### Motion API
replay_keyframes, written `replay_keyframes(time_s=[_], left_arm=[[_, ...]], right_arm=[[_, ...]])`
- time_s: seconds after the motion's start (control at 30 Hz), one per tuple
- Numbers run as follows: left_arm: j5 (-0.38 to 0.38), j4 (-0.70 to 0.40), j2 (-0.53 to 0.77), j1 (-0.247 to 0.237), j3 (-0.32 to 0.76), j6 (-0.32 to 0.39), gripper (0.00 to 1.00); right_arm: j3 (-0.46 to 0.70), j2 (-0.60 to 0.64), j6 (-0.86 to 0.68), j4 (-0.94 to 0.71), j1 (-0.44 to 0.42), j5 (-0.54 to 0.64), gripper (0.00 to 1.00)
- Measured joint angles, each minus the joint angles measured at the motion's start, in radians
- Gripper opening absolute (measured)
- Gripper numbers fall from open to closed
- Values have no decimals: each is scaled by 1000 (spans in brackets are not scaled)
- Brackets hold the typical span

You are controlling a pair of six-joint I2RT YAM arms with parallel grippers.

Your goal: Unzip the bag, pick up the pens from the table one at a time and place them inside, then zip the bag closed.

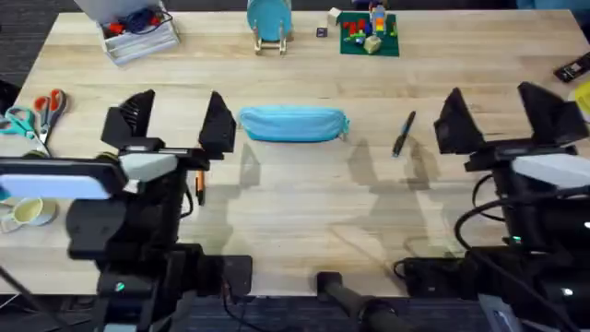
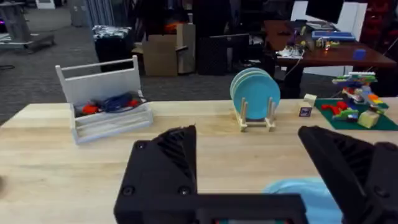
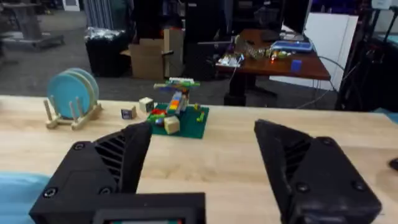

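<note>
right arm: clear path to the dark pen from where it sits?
Probably yes. The dark pen lies on bare table just left of the right gripper, whose jaws stand open, with nothing between them. The bag lies apart, farther left.

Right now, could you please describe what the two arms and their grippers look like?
Both arms are black with a white block at the wrist. The left gripper and right gripper each have two broad, black, wedge-shaped fingers with ribbed sides and screw heads. Black cables loop beside the right arm, and small green lights glow near both bases.
</note>
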Motion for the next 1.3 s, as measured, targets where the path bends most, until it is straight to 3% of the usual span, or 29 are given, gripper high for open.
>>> replay_keyframes(time_s=[0.3, 0.5, 0.8, 1.13, 1.3], left_arm=[[-1, -249, 100, 0, 271, 2, 991], [-1, -457, 307, 0, 493, 4, 991], [0, -669, 609, 0, 772, 4, 991], [18, -900, 902, 0, 966, 5, 993], [27, -923, 1010, 0, 1004, 5, 994]], right_arm=[[257, 186, 0, -154, 0, 14, 996], [502, 415, 0, -377, 0, 14, 995], [835, 765, 0, -715, 0, 14, 997], [985, 968, 0, -839, 0, -17, 996], [986, 1006, 0, -847, 0, -17, 997]])
